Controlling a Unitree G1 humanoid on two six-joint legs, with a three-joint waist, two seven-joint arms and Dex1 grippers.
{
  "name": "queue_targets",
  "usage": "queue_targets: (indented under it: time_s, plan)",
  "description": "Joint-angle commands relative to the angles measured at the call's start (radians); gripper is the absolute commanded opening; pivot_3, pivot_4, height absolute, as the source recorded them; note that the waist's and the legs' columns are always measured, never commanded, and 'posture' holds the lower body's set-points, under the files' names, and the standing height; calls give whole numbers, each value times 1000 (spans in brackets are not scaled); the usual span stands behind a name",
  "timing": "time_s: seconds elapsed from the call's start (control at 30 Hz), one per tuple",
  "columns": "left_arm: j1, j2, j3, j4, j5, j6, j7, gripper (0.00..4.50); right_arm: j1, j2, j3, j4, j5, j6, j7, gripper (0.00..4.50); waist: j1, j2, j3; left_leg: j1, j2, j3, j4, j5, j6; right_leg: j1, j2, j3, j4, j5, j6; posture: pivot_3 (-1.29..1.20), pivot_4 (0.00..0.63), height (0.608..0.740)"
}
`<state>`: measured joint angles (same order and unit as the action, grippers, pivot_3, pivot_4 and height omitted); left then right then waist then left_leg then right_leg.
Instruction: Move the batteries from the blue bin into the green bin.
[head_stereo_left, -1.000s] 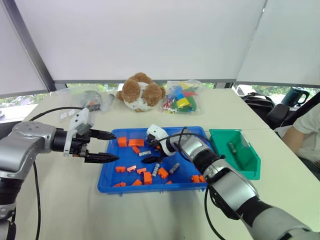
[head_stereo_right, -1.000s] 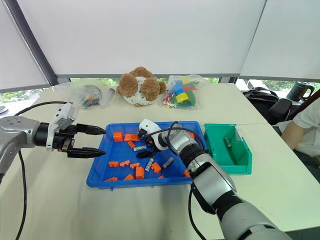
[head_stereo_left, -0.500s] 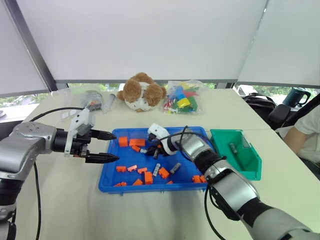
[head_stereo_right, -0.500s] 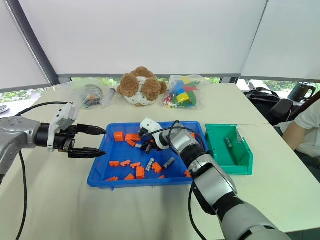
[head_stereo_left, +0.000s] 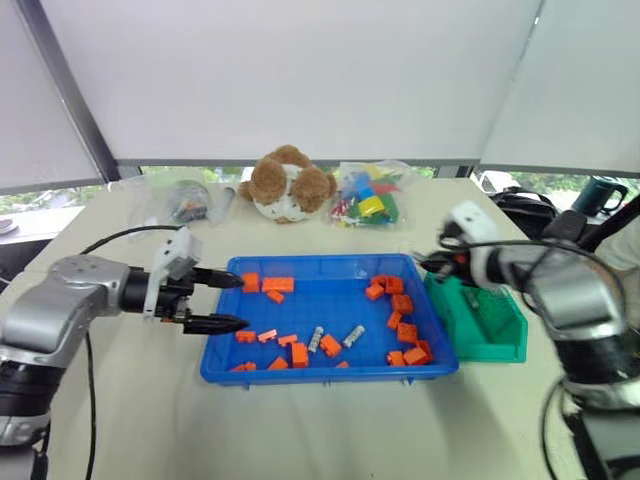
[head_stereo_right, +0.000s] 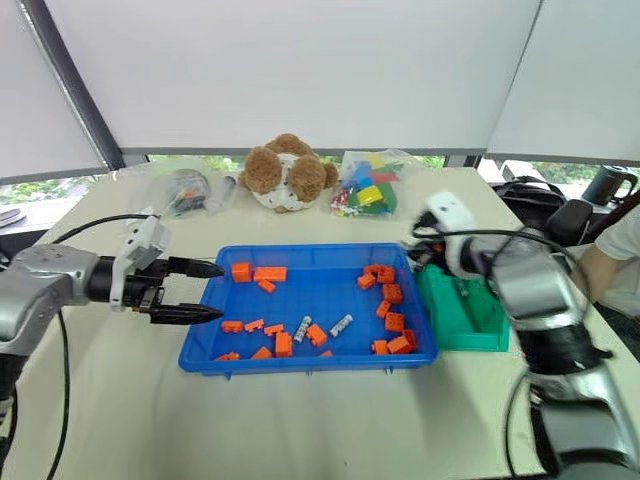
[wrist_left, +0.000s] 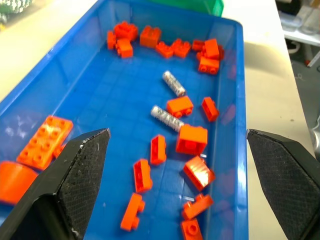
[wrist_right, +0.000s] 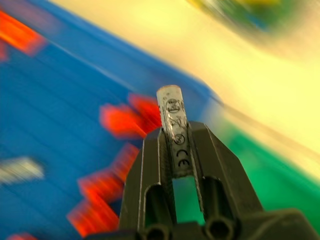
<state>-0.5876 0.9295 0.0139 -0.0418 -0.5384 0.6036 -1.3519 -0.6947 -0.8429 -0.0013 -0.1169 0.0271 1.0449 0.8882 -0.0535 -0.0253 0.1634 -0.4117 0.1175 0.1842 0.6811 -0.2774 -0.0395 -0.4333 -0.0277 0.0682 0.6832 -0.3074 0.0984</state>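
The blue bin (head_stereo_left: 330, 372) lies at the table's middle with orange blocks (head_stereo_left: 398, 305) and two silver batteries (head_stereo_left: 315, 339) (head_stereo_left: 352, 335) in it. In the left wrist view the same batteries (wrist_left: 173, 83) (wrist_left: 166, 118) lie among the blocks. The green bin (head_stereo_left: 492, 325) stands against its right side. My right gripper (wrist_right: 175, 135) is shut on a third battery (wrist_right: 173, 120) that sticks out past the fingertips. It hovers at the green bin's far left corner (head_stereo_left: 434, 266). My left gripper (head_stereo_left: 238, 302) is open and level over the blue bin's left rim.
A teddy bear (head_stereo_left: 287, 183), a bag of coloured blocks (head_stereo_left: 365, 197) and another plastic bag (head_stereo_left: 180, 200) lie along the table's far side. A person (head_stereo_right: 622, 250) sits beyond the right edge, near a dark mug (head_stereo_left: 598, 190).
My right gripper shut on a battery inside the blue bin, lifted it and swung right to the green bin's corner. The left gripper stayed open in place.
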Motion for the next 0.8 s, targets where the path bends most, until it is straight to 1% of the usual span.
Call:
queue_targets:
  time_s: [0.03, 0.2, 0.3, 0.37, 0.4, 0.43, 0.47, 0.53, 0.6, 0.73, 0.8]
  plan:
    - [-28, -10, -4, 4, 11, -29, -9, 4500, 32, -49, -41, -58, 28, 22, -12, 24, -3, 0, 0, 0, 0, 0, 0, 0, 0, 0, 0, 0, 0, 0, 0, 0, 150, 733]
    - [-38, -27, -22, 17, 28, -48, -13, 4500, 79, -103, -37, -49, 28, 20, -47, 24, -8, 0, 0, 1, 0, 0, -1, 0, 0, 0, 0, 1, 0, 0, 0, 0, 150, 733]
    - [-44, -30, -31, 26, 40, -60, -15, 4500, 91, -110, -37, -46, 48, 18, -49, 24, -7, 0, 0, 1, 0, 0, 0, 0, 0, 0, 0, 1, 0, 0, 0, 0, 150, 733]
    - [-47, -31, -31, 28, 40, -61, -17, 4500, 98, -115, -32, -42, 54, 8, -53, 1111, -5, 0, 0, 1, 0, 0, 0, 0, 0, 0, 0, 1, 0, 0, 0, 0, 150, 733]
    - [-47, -31, -30, 28, 40, -61, -18, 4500, 99, -116, -30, -41, 55, 4, -55, 1512, -5, 0, 0, 1, 0, 0, 0, 0, 0, 0, 0, 1, 0, 0, 0, 0, 150, 733]
    - [-46, -31, -28, 27, 39, -60, -19, 4500, 95, -116, -31, -44, 63, 5, -54, 2044, -4, 0, 0, 1, 0, 0, 0, 0, 0, 0, 0, 1, 0, 0, 0, 0, 150, 733]
    - [-45, -31, -27, 25, 38, -58, -19, 4500, 91, -117, -31, -47, 70, 6, -50, 2480, -3, 0, 0, 1, 0, 0, 0, 0, 0, 0, 0, 1, 0, 0, 0, 0, 150, 733]
    - [-43, -30, -23, 19, 35, -53, -18, 4500, 82, -128, -21, -54, 76, -2, -45, 3581, -2, 0, 0, 1, 0, 0, 0, 0, 0, 0, 0, 1, 0, 0, 0, 0, 150, 733]
    - [-39, -28, -18, 13, 31, -48, -17, 4500, 58, -140, -8, -54, 82, -20, -35, 4482, 0, 0, 0, 1, 0, 0, 0, 0, 0, 0, 0, 1, 0, 0, 0, 0, 150, 733]
    - [-38, -24, -13, 10, 27, -43, -16, 4500, -25, -113, -1, -74, 157, -40, 24, 4482, 1, 0, 0, 1, 0, 1, 0, 0, 0, 0, 0, 1, 0, 0, 0, 0, 150, 733]
    - [-39, -24, -12, 10, 27, -42, -15, 4500, -61, -93, 36, -104, 204, -53, 76, 4482, 2, 0, 0, 1, 0, 0, -1, 0, 0, 0, 1, 1, 0, 0, 0, 0, 150, 733]
